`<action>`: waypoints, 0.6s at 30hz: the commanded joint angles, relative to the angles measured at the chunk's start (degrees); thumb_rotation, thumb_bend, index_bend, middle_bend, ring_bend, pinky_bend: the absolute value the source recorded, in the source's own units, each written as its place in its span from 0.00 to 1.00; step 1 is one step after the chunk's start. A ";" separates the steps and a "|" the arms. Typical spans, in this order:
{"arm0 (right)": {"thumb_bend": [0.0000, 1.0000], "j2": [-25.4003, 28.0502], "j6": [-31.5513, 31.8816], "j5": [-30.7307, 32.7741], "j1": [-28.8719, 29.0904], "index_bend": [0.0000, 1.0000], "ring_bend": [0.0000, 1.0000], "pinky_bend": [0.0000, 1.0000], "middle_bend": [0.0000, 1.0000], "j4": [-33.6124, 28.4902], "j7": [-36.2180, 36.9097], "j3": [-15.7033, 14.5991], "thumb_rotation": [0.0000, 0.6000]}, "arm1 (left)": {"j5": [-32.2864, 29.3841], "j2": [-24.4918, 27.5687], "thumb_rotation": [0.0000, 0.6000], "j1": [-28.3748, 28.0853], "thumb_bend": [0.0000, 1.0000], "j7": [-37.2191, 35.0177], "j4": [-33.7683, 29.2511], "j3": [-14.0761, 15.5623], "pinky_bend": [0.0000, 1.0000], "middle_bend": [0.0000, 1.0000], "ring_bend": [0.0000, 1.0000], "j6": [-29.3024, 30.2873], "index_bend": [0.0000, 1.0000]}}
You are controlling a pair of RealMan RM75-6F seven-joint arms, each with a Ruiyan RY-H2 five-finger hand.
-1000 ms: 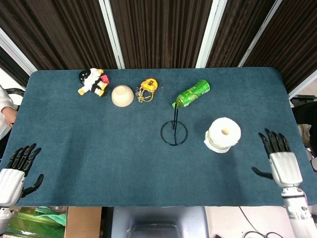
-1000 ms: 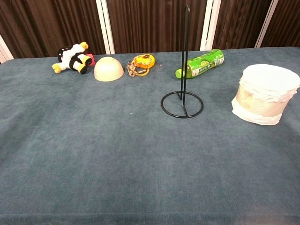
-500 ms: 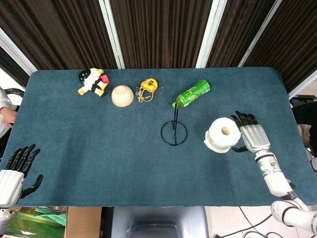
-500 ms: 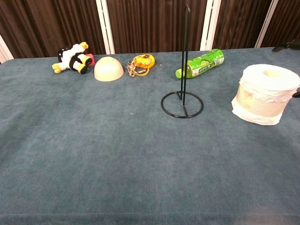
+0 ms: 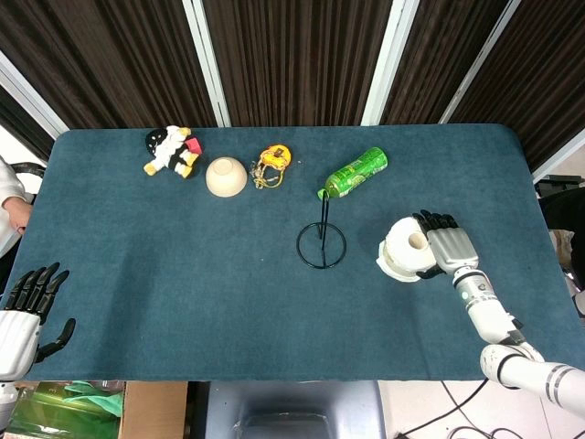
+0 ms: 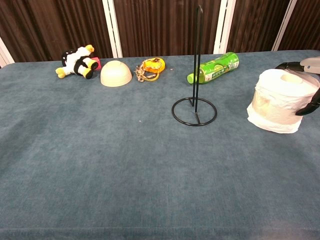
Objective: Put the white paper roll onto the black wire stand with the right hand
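The white paper roll [image 5: 407, 249] [image 6: 282, 100] stands on end right of the black wire stand [image 5: 321, 243] [image 6: 195, 100], whose ring base lies on the table with its post upright. My right hand [image 5: 445, 247] [image 6: 306, 85] is against the roll's right side. Its fingers [image 6: 287, 65] reach behind the roll's top and its thumb [image 6: 307, 107] lies at the near side, spread around the roll without a clear grip. The roll still rests on the table. My left hand [image 5: 26, 311] hangs open at the front left edge, holding nothing.
A green bottle [image 5: 356, 172] lies just behind the stand. Along the back are a cream bowl [image 5: 226, 176] turned upside down, an orange toy [image 5: 272, 163] and a black-and-white plush [image 5: 170, 151]. The blue table cloth [image 5: 183, 293] ends close to my right forearm.
My right hand has come in from the front right edge to the roll and now has its fingers around the roll's right side. The left hand has barely moved.
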 commanded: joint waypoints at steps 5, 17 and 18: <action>0.21 -0.39 1.74 -6.74 -1.53 0.70 0.67 0.63 0.64 1.30 11.76 0.66 1.00 | -0.02 -0.11 1.00 -0.41 0.42 0.27 -0.06 0.00 0.10 0.00 0.00 -0.70 0.00; 0.22 13.62 19.47 -21.28 -8.66 0.75 0.71 0.62 0.69 -13.48 30.49 5.05 1.00 | -0.11 -0.42 1.00 -0.44 0.42 1.60 -0.48 0.46 0.10 0.00 0.00 -1.49 0.00; 0.22 15.59 20.56 -21.51 -8.84 0.75 0.71 0.62 0.69 -15.87 31.34 6.15 1.00 | -0.21 -0.48 1.00 -0.48 0.42 1.98 -0.64 0.48 0.10 0.00 0.00 -1.72 0.00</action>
